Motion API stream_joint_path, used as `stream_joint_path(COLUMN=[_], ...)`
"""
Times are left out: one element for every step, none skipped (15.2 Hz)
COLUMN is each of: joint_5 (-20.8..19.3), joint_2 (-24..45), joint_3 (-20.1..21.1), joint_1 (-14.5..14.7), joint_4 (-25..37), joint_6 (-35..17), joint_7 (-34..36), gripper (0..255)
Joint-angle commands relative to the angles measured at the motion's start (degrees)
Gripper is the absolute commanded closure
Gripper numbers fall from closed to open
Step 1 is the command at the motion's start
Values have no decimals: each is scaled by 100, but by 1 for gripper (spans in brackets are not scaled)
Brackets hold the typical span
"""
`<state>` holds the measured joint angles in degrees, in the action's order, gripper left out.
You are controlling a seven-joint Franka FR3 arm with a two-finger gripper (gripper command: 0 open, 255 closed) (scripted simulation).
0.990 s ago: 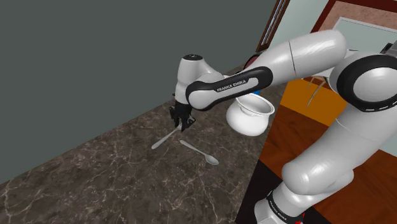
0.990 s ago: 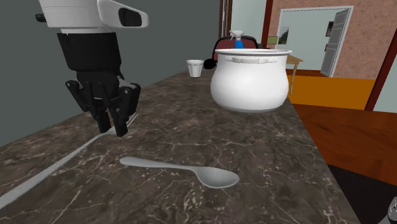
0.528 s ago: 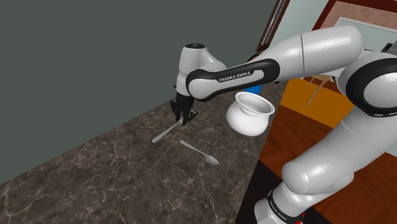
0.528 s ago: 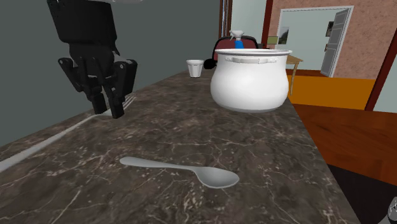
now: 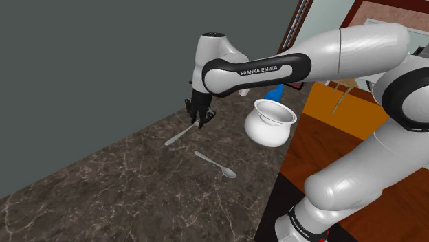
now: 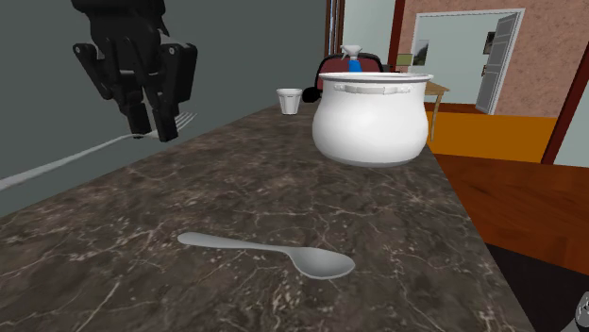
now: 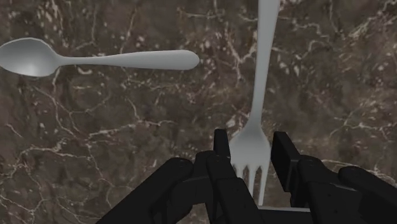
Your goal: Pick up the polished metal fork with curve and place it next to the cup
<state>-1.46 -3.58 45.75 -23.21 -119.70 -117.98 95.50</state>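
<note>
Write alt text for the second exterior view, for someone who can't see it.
A black pincer grips a grey fork near its tines, holding it above a dark marbled counter. A grey spoon lies on the counter nearer the camera. A round white pot stands to the right, with a small white cup farther back.

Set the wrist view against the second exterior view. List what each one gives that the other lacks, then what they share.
Wrist view adds: a look straight down the fork, with its tined head clasped between the fingers and the tines pointing toward the hand.
Second exterior view adds: the big white pot and the small white cup farther back along the counter, plus a side look at the fork held clear of the counter.
Both share: the black gripper, the fork, the grey spoon lying loose, and the dark marbled counter.
</note>
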Motion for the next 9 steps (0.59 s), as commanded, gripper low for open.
stream_joint_path(joint_5=[66,90,113,134,153,170,186,197,238], joint_2=[-79,-110,-138,-165,-190,-213,-235,-251,-313], joint_3=[-20,-29,-37,-45,-54,-62,-70,-76,-171], joint_1=[-4,-5,-6,-7,-8,-9,-10,-11,-68], joint_4=[88,143,198,255,313,372,432,482,422], joint_6=[145,220,296,371,446,522,598,659,641], joint_7=[-60,-81,-102,-121,-139,-155,-171,-183,-352], gripper=[255,255,255,255,255,255,255,255,255])
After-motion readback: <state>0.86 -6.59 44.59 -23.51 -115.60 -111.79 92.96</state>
